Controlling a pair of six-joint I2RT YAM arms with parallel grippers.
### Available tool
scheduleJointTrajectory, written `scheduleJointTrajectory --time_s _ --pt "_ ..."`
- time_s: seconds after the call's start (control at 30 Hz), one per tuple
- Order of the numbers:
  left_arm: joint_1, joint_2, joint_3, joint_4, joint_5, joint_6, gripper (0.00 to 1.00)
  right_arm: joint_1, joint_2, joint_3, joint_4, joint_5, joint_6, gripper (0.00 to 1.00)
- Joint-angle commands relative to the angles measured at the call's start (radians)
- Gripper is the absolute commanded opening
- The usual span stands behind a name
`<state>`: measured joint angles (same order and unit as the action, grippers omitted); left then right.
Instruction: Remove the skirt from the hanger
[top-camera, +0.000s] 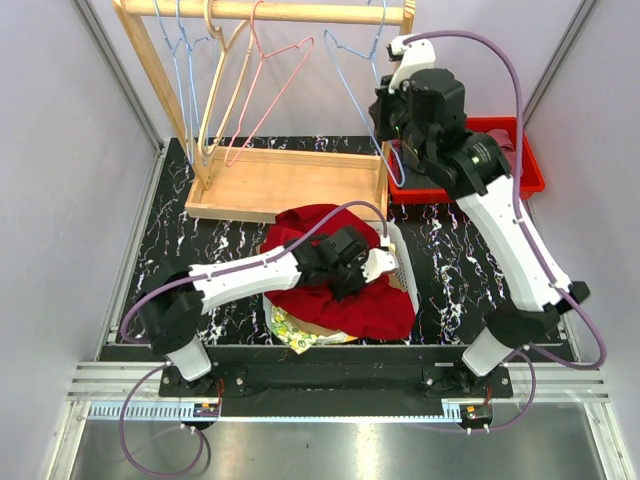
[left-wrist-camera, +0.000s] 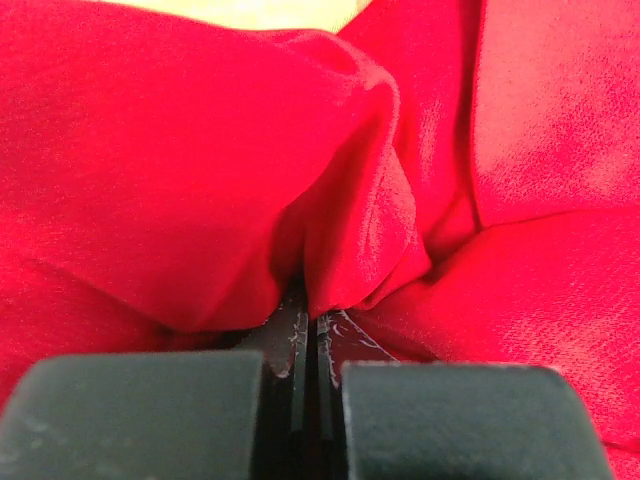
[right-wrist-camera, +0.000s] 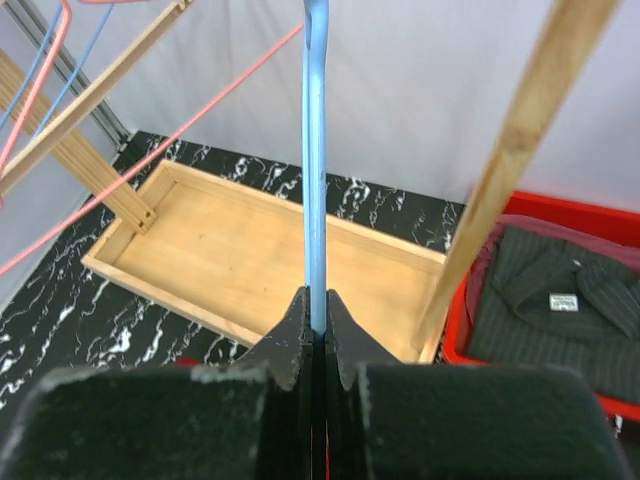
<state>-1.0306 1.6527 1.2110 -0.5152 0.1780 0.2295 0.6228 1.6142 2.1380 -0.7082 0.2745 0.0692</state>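
Found the skirt (top-camera: 385, 305) heaped in a white basket just in front of the rack (top-camera: 300, 10), clear of every hanger

Saw the left gripper (left-wrist-camera: 310, 340) down in that heap, with jaws closed tight on a fold of the red cloth

Saw the right gripper (right-wrist-camera: 315, 310) up beside the rack's right post (right-wrist-camera: 520, 150), with jaws clamped on the wire of a bare blue hanger (right-wrist-camera: 315, 150), above the rack's wooden base

Noted a red bin (top-camera: 530, 170) to the right of the rack with a dark striped garment inside, touched by neither arm

Judged the removal itself as good as done: nothing red on the blue hanger, all the cloth in front of the rack. Took the step in hand for the finish, with the hanger going to the rack and the skirt being set down

Could not tell whether the hook already sat on the rack's top bar

Reckoned the next move called for a check of that hook, then a release of the wire only once seated; on the left, an opening of the jaws and a straight lift, so as not to drag the fold up
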Motion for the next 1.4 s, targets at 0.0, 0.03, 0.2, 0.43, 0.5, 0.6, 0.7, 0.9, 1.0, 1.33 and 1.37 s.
scheduleJointTrajectory --time_s 0.0,0.03,0.2,0.43,0.5,0.6,0.7,0.9,1.0,1.33,1.37 --pt "-0.002 0.116 0.013 -0.069 0.061 -0.027 0.00 -0.009 0.126 0.173 -0.031 -0.044 0.009 0.00" --pt "0.001 0.158 0.050 -0.087 0.067 -0.015 0.09 -0.009 0.147 0.201 -0.043 -0.044 0.007 0.00" --pt "0.003 0.210 0.125 -0.158 0.063 0.010 0.99 -0.026 0.229 0.301 -0.054 -0.054 0.009 0.00" --pt "0.003 -0.042 0.079 -0.166 0.002 0.057 0.99 -0.060 0.294 0.362 -0.054 -0.084 0.021 0.00" --pt "0.003 -0.115 0.090 -0.180 -0.038 0.057 0.99 -0.067 0.311 0.378 -0.054 -0.089 0.026 0.00" --pt "0.003 -0.181 0.133 -0.235 -0.066 0.059 0.99 -0.072 0.328 0.405 -0.050 -0.096 0.034 0.00" --pt "0.003 -0.258 0.157 -0.266 -0.092 0.062 0.99 -0.075 0.342 0.416 -0.050 -0.104 0.041 0.00" --pt "0.009 -0.363 0.265 -0.324 -0.175 0.059 0.99 -0.077 0.366 0.395 -0.047 -0.126 0.064 0.00" --pt "0.014 -0.383 0.324 -0.351 -0.215 0.085 0.99 -0.075 0.363 0.352 -0.042 -0.135 0.076 0.00" --pt "0.142 -0.461 0.490 -0.319 -0.345 0.148 0.99 -0.075 0.196 0.090 0.032 -0.135 0.099 0.21" --pt "0.162 -0.482 0.495 -0.312 -0.357 0.154 0.99 -0.075 0.178 0.065 0.047 -0.133 0.101 0.43"
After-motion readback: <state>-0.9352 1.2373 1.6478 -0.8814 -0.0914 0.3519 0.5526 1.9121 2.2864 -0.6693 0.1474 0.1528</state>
